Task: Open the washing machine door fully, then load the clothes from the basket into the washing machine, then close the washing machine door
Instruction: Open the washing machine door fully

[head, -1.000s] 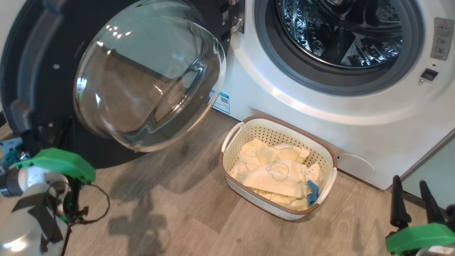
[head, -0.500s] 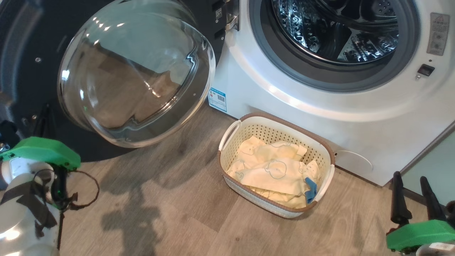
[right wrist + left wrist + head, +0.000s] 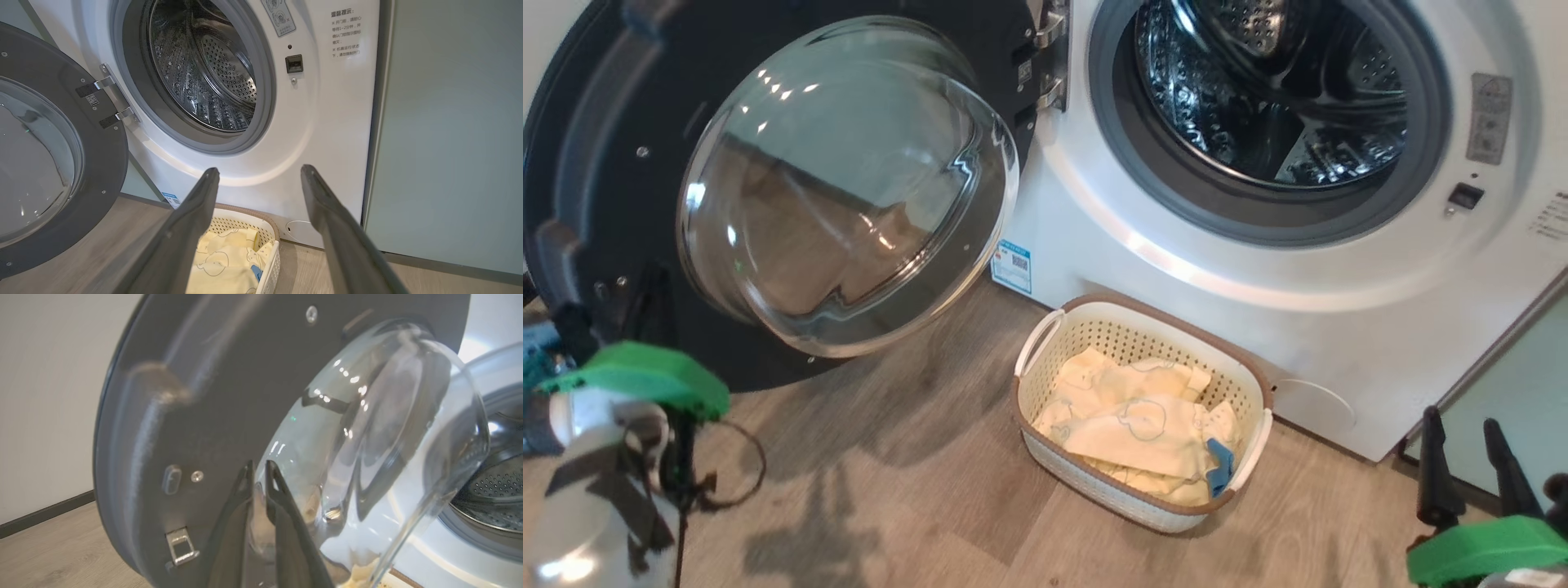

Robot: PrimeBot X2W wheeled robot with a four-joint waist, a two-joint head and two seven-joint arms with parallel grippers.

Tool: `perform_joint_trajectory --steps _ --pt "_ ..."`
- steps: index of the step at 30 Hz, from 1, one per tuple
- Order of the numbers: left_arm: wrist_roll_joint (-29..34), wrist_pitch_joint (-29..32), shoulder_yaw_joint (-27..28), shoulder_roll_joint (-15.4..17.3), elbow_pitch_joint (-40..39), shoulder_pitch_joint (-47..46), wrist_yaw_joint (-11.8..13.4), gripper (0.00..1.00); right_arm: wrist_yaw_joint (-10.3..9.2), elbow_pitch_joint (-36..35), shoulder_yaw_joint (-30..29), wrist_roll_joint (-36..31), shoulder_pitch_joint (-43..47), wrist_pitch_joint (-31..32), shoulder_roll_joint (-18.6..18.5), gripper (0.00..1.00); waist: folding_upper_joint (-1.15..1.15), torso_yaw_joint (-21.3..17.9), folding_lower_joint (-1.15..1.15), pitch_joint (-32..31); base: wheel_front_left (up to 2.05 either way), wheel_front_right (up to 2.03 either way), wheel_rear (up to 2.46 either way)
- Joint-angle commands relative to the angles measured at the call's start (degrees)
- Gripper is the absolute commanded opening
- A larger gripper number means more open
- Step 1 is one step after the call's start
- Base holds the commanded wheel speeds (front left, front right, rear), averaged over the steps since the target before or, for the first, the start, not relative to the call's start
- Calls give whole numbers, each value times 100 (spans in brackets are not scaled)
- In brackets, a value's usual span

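Black-rimmed washing machine door [image 3: 792, 196]: swung wide open on its metal hinges [image 3: 1049, 94], standing left of the washing machine [image 3: 1176, 278]. Its dark inner face and bulging clear glass bowl are turned toward me.
Left tool [image 3: 258, 473]: my two fingers are pressed together with nothing between them. They point at the door's inner face, just beside the edge of the glass bowl. Whether the tips touch the door I cannot tell.
Drum [image 3: 1258, 106]: shiny perforated steel, open to view inside the grey rubber ring [image 3: 1176, 204], with no laundry showing in it.
Sticker [image 3: 1011, 266]: small, blue and white, on the machine's white front near the door's lower edge.
Basket [image 3: 1143, 336]: cream with a brown rim, standing on the floor [image 3: 915, 490] close in front of the machine, below the opening and to the right of the door.
Clothes [image 3: 1135, 425]: pale yellow garments with thin outlined prints, lying loose inside the basket. A small blue piece [image 3: 1219, 478] lies at the side of the pile.
Right tool [image 3: 259, 169]: my fingers are spread wide and hold nothing. It hangs low at my right, apart from the basket, aimed at the machine's front above the basket.
Cabinet [image 3: 449, 122]: flat pale-green panel directly right of the machine.
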Motion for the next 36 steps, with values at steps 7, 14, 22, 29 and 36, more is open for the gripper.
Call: perform_joint_trajectory --steps 7,14,22,29,36 --pt "426 -42 96 8 -918 641 -128 100 25 -187 105 39 -38 -55 6 100 0 -279 1 -231 0 0 0" --pt "363 -41 -12 -269 -1646 1415 -163 100 25 -186 97 45 51 -55 30 100 0 -641 1 -361 0 0 0" --pt "289 70 -51 -465 -2536 2243 -86 100 25 -205 73 45 149 -55 39 100 0 -1219 1 -463 0 0 0" --pt "311 131 -222 -590 -2692 2352 -41 100 25 -260 87 23 194 -55 41 100 0 -1705 1 -503 0 0 0" --pt "291 26 -326 -525 -2261 2101 -102 100 25 -411 114 -69 193 -55 24 100 0 -2295 1 -490 0 0 0"
